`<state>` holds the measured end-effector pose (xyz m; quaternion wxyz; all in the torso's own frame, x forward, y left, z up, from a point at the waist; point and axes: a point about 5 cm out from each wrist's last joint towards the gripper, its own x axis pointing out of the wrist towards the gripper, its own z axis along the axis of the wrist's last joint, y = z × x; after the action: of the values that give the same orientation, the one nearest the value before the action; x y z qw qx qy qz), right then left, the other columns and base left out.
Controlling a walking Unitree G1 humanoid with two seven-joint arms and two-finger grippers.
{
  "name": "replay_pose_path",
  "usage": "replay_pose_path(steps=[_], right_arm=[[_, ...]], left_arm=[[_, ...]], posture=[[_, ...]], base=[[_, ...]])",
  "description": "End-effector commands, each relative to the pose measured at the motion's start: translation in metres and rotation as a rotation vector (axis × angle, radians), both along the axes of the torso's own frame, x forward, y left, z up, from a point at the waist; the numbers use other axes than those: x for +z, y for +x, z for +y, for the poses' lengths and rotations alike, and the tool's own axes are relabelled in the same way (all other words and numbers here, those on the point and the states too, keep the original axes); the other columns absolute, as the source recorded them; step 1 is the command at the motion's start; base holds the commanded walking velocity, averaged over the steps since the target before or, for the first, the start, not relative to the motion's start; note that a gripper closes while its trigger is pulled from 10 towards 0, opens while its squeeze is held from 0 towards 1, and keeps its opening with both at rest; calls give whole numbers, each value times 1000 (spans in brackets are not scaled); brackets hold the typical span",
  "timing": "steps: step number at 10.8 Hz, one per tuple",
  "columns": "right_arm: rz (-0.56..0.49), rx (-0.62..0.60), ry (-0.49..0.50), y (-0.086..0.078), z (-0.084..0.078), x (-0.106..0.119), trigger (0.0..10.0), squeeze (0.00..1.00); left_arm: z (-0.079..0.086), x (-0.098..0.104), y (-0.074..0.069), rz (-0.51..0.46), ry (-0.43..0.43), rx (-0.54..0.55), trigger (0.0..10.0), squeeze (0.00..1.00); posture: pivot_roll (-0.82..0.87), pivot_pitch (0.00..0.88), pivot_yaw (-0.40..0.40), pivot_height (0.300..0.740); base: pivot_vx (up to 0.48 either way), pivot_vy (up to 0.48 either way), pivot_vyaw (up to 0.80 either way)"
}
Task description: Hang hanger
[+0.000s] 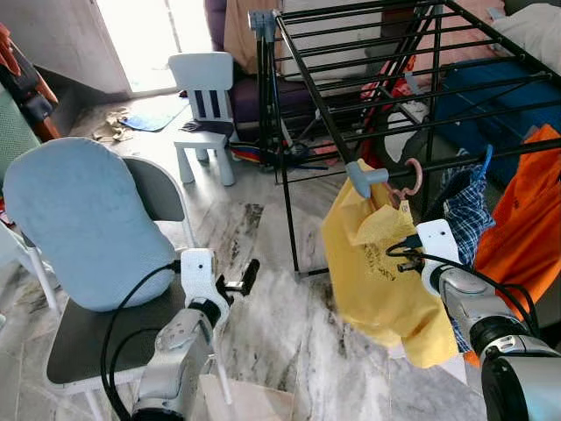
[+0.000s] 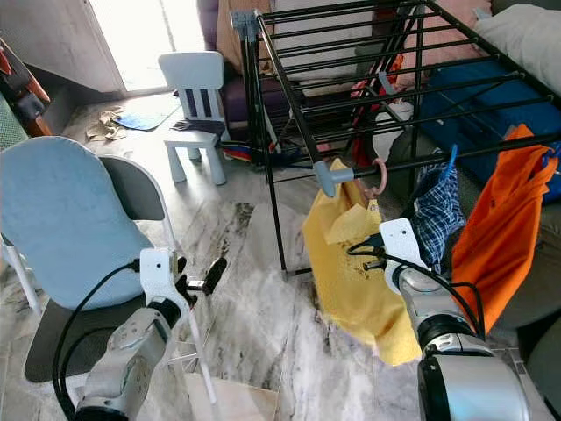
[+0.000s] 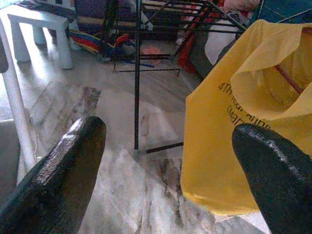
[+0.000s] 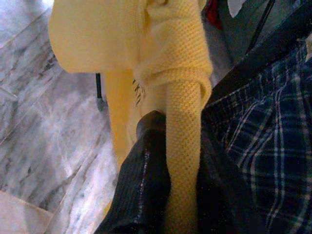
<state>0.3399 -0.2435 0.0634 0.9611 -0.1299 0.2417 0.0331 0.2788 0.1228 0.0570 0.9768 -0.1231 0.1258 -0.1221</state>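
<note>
Right wrist view: right gripper (image 4: 183, 195) clamped on yellow shirt (image 1: 386, 281), w/ plaid cloth (image 1: 465, 219) beside. Shirt's hanger (image 1: 405, 180) not yet hooked on rack (image 1: 368, 66) bar. Left gripper (image 1: 238, 279) spread wide, nothing in it, over floor (image 1: 289, 333) near chair (image 1: 88, 263).

I note the chair (image 1: 105, 254) at lower left, the small stool (image 1: 203, 114) behind it, and the drying rack (image 1: 368, 79) at upper right, garment (image 1: 386, 272) hanging below.

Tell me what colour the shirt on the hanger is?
Yellow. The shirt on the hanger shows best in the left eye view.
</note>
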Motion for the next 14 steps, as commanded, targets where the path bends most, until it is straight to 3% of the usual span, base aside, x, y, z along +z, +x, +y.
replay_pose_path(steps=[1,3,6,7,8,11,14], right_arm=[[-108,40,-12,13,6,20,0,0],[-271,62,-48,10,5,32,0,0],[-443,38,-62,-18,9,25,0,0],[-420,6,-47,-27,11,14,3725,0],[-384,7,-27,-38,20,2,10000,0],[-345,46,37,-51,53,-14,10000,0],[-352,45,53,-44,55,-5,10000,0]], left_arm=[[3,-1,0,-4,21,19,10000,0],[5,0,-2,-17,26,46,10000,0],[1,-3,-1,-13,34,34,10000,0],[-1,-2,0,-18,39,24,10000,0],[-2,-2,0,-22,42,22,10000,0],[-1,-4,-2,-20,51,45,10000,0],[3,-2,0,-37,80,75,10000,0]], posture=[[-231,0,53,740],[-233,0,45,740],[-263,0,63,740],[-268,0,64,740],[-269,0,62,740],[-253,0,48,740],[-252,0,48,740]], base=[[0,0,0],[0,0,0],[0,0,0],[0,0,0],[0,0,0],[0,0,0],[0,0,0]])
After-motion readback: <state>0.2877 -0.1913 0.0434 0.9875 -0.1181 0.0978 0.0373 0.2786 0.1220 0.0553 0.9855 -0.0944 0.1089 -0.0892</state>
